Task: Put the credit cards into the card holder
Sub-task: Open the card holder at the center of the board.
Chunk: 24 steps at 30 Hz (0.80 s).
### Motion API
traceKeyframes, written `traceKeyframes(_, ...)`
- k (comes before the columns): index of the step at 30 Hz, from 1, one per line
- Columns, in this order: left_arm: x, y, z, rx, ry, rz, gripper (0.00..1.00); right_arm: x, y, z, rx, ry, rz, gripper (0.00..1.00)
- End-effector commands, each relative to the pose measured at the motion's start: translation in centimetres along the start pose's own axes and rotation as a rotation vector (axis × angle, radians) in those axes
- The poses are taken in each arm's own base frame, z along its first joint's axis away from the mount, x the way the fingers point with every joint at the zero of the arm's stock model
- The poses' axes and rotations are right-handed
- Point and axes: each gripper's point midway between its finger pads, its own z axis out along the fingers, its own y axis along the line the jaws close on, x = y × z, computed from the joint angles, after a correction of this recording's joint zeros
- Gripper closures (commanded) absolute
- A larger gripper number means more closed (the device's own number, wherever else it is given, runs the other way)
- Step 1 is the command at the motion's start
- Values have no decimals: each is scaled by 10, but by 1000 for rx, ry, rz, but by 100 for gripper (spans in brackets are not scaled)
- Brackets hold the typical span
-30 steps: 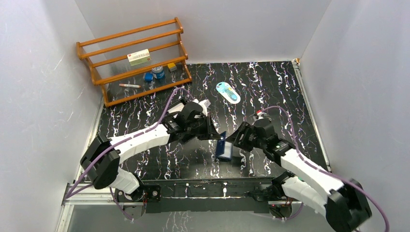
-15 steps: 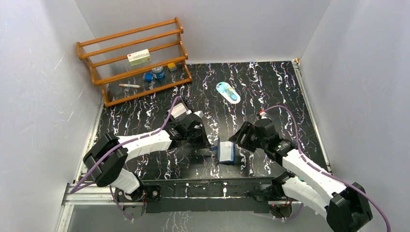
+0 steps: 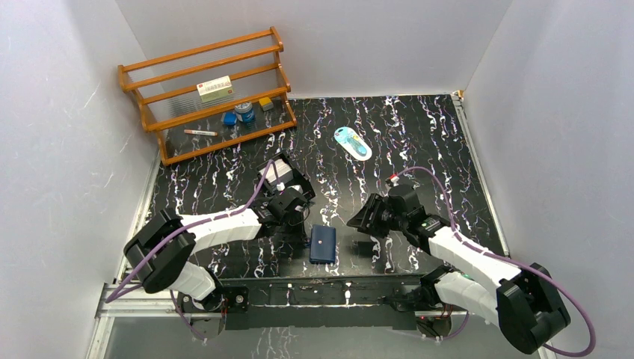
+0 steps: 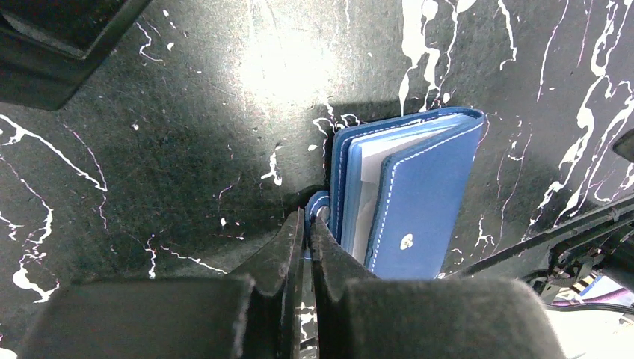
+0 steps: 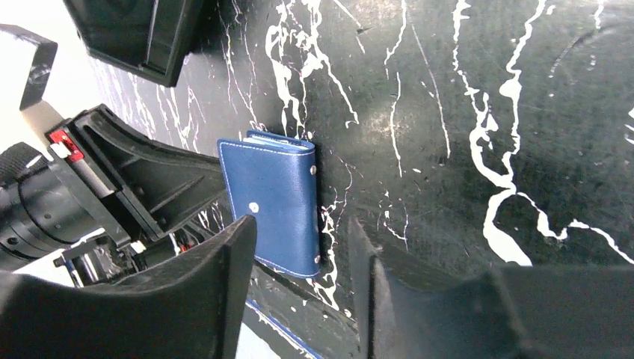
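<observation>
The navy card holder [image 3: 323, 244] lies folded flat on the black marbled table near its front edge. Pale edges of the credit cards [image 4: 368, 161] show between its covers. My left gripper [image 4: 309, 217] is shut, its tips nipping the holder's small snap tab [image 4: 320, 202] at the holder's [image 4: 422, 198] left side. My right gripper [image 5: 303, 243] stands open just right of the holder [image 5: 275, 202], with a corner of it showing between the fingers [image 5: 224, 262] and nothing gripped. In the top view the right gripper [image 3: 360, 224] sits beside the holder.
A wooden rack [image 3: 209, 93] with a white box and small items stands at the back left. A light-blue oval object [image 3: 353, 142] lies at the back middle. A black tray [image 5: 138, 34] sits behind the holder. The metal front rail [image 3: 321, 286] runs close by.
The card holder, upright and then half open between the grippers, now lies folded flat and further left. The left gripper drew back leftward; the right gripper narrowed.
</observation>
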Motion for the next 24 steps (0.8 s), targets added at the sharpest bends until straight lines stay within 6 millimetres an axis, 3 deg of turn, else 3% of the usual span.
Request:
traceKeyframes(1,-13,-20,-18,73,-41,25,100,0,25,2,-77,41,-48,38)
traceKeyframes(4,-21,-41,-28,149,-52,26,100,1,28,5,-12,56,-94,34)
traceKeyframes(11,-26,-63,-37,234,-49,18,100,12,44,15,-14,88,-135,26)
traceKeyframes(17,-24,-62,-34,234,-39,23,100,19,39,23,29,113,-144,30)
traceKeyframes(24,-26,-66,-35,247,-41,23,100,26,55,26,-4,134,-159,27)
